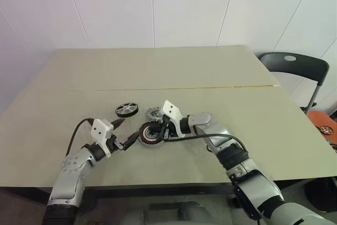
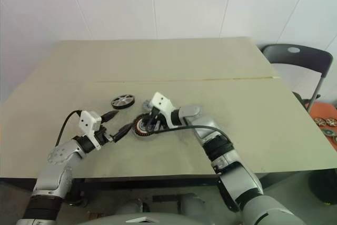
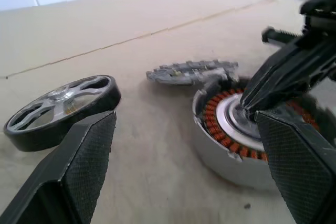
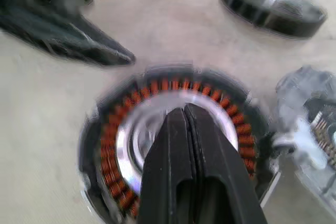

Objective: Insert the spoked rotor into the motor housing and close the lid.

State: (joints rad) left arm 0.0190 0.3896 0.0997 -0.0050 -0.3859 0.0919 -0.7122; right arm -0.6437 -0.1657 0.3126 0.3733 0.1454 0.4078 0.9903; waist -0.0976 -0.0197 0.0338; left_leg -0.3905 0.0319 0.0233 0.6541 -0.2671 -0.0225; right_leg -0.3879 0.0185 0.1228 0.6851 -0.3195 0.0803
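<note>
A beige worktop [image 1: 210,67] carries three round motor parts grouped near its front edge. The motor housing [image 1: 151,135], a dark-rimmed disc with a ring of copper windings around a silvery centre, lies flat, open side up. Just behind it and touching or nearly touching its rim rests the lid [image 1: 155,113], a dull silver-grey ribbed disc. The spoked rotor [image 1: 127,109], a black ring with shiny silver spokes, lies flat to the left of the lid, apart from the housing. The right gripper [image 1: 156,129] reaches in from the right and points leftward and slightly down over the housing; its two black fingers [image 4: 185,145] are pressed together, tips over the housing's silvery centre, and whether they pinch anything there cannot be told. The left gripper [image 1: 128,133] sits level just left of the housing, its fingers [image 3: 86,150] spread wide and holding nothing, with the housing and rotor lying ahead of it.
</note>
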